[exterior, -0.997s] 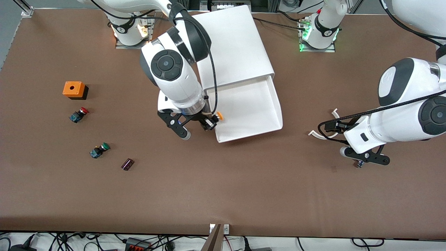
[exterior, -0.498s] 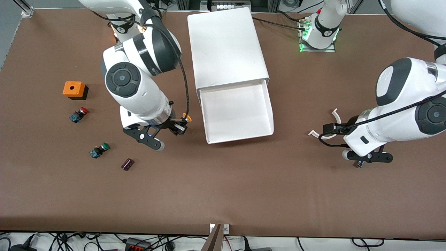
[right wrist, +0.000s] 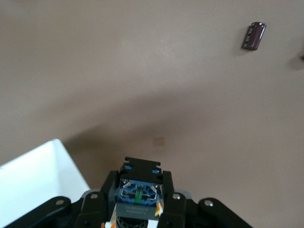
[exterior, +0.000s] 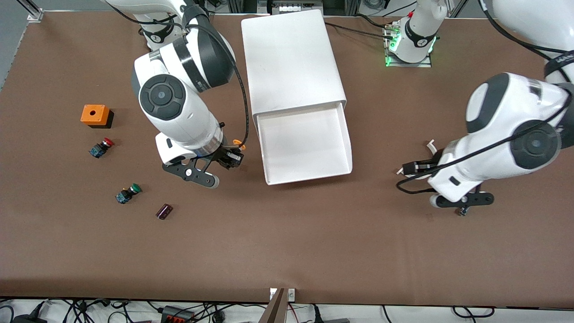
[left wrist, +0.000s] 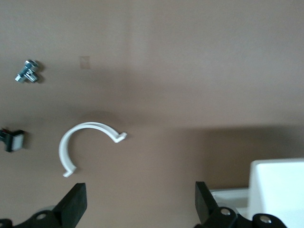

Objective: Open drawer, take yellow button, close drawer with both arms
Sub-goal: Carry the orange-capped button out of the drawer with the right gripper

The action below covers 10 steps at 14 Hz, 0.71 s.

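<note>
Currently I have the right gripper (exterior: 226, 161) over bare surface (exterior: 287, 242), just at 9 o'clock of the open drawer (exterior: 305, 143) in the front view. Its jaws are clamped on the button (right wrist: 139, 195); the orange cap (exterior: 241, 145) pokes out toward the drawer, and the right wrist view shows the blue and black body pinched between both fingers.

Drawer stands pulled out of the white cabinet (exterior: 291, 58), its tray showing nothing inside.

Left gripper (exterior: 462, 204) hangs high over the surface toward the left arm's end, well apart from the drawer. Jaws spread wide, holding nothing; left wrist view shows a white C-shaped clip (left wrist: 80, 145) on the surface between the fingers, and a small bolt (left wrist: 27, 72) nearby.

At 9 o'clock of the right gripper: orange box (exterior: 95, 115), red-capped button (exterior: 101, 147), green-capped button (exterior: 128, 193), dark capacitor (exterior: 164, 211).
</note>
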Available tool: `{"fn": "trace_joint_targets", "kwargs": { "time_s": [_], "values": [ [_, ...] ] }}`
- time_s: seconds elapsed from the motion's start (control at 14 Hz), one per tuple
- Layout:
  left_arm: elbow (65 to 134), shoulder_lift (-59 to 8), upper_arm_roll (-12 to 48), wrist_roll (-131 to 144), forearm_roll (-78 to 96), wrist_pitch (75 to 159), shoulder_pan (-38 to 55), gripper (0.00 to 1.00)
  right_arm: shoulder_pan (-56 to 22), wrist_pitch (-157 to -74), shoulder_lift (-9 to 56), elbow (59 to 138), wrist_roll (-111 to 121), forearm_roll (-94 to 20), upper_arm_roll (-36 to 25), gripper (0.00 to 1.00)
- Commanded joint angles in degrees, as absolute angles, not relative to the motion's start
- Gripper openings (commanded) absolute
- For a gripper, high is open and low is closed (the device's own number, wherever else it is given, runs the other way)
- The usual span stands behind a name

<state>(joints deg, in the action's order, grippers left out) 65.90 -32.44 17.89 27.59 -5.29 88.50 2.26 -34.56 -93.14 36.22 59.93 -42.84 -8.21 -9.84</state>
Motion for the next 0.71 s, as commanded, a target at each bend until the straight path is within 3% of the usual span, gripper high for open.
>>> {"fn": "trace_joint_targets", "kwargs": {
  "time_s": [0.0, 0.36, 0.64],
  "values": [
    [66.2, -34.3, 17.7, 34.6, -4.4, 93.4, 4.0, 1.0, -32.6, -92.5, 33.1, 65.4, -34.7, -7.5, -9.6, 0.1],
    [66.3, -38.0, 17.4, 38.1, -6.8, 105.1, 9.7, 1.0, -29.5, -95.3, 30.2, 75.3, -19.0, -7.3, -9.6, 0.1],
    [66.3, -41.9, 17.0, 38.7, -14.9, 116.2, 16.2, 1.0, -26.7, -105.7, 24.2, 91.5, -6.4, -7.3, -9.6, 0.1]
  ]
}}
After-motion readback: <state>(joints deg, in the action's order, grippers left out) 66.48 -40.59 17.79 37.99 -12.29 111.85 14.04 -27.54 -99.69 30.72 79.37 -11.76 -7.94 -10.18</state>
